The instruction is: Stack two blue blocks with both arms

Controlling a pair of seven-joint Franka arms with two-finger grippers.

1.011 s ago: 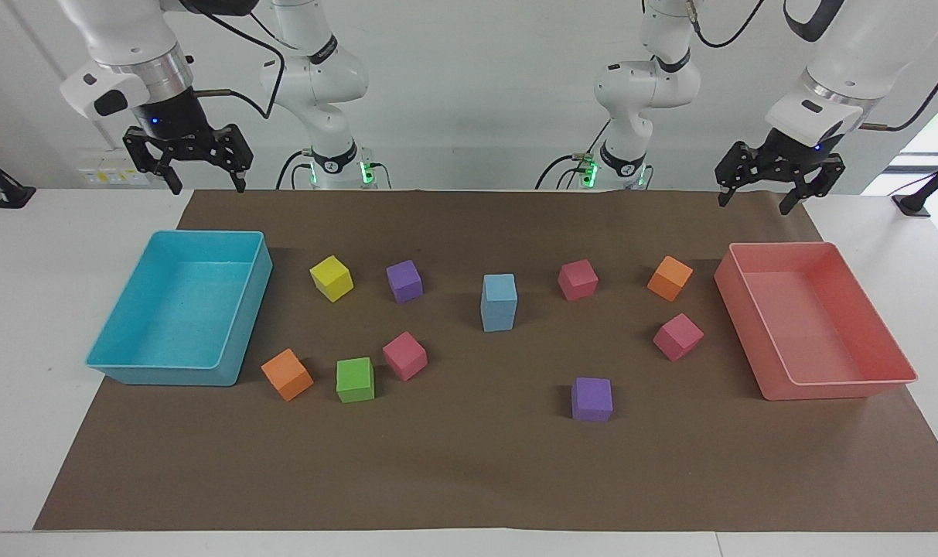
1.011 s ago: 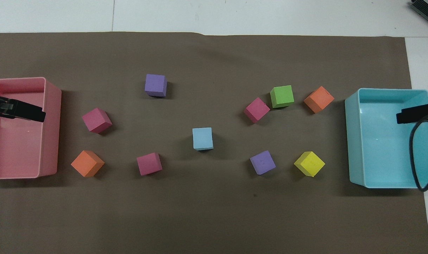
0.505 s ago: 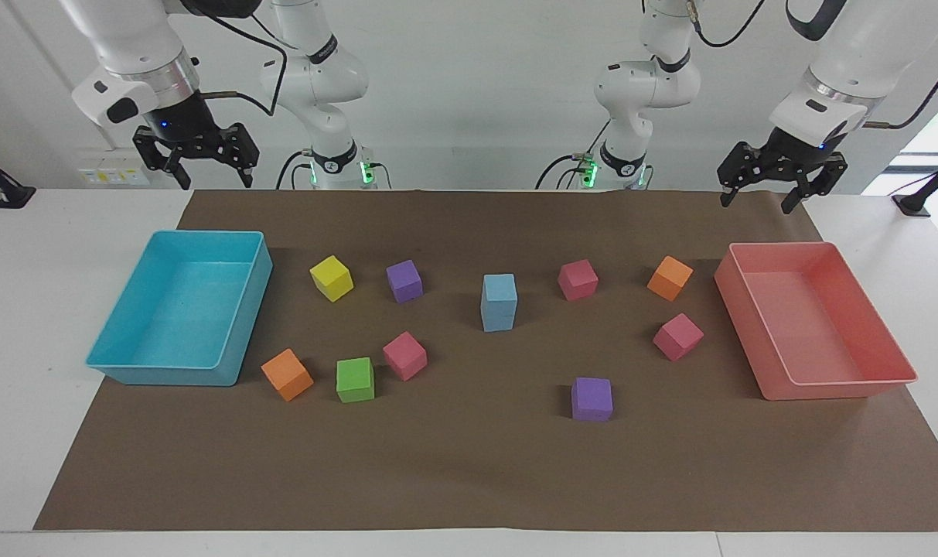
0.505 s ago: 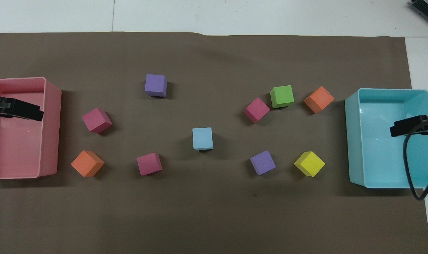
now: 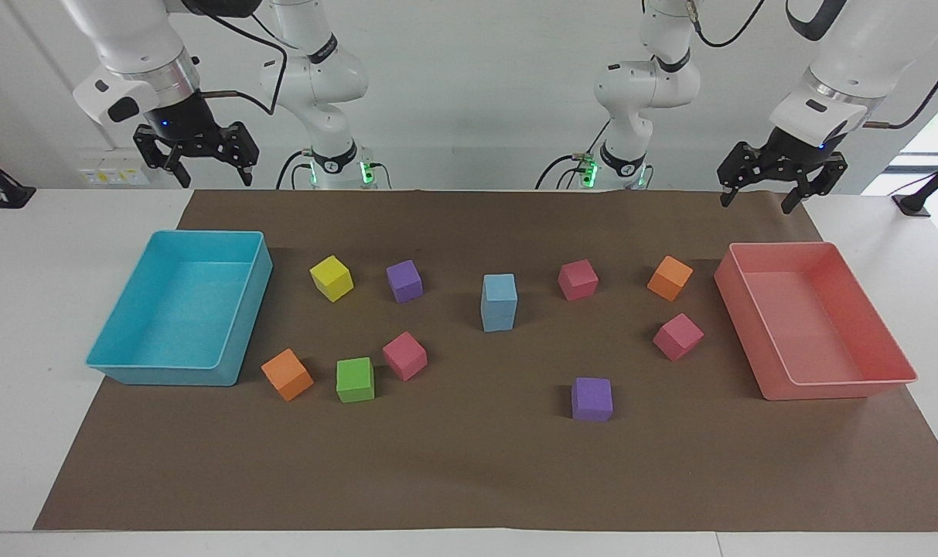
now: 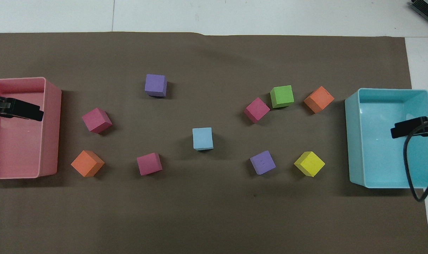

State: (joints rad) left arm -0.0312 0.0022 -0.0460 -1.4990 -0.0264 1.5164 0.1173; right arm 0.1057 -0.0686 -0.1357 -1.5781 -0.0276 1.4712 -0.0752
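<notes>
Brown mat covers white table.

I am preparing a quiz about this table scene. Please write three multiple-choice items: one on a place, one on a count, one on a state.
1. Where does the green block lie?
A. in the pink tray
B. between an orange block and a pink block
C. on the yellow block

2. How many purple blocks are on the brown mat?
A. one
B. two
C. four

3. In what state are the two blue blocks?
A. stacked, one on the other
B. apart, side by side
C. one held in the left gripper

Answers:
1 B: the orange block and the pink block flank it.
2 B: one purple block and another.
3 A: they form one column, and the left gripper is open over the mat's edge.
</notes>
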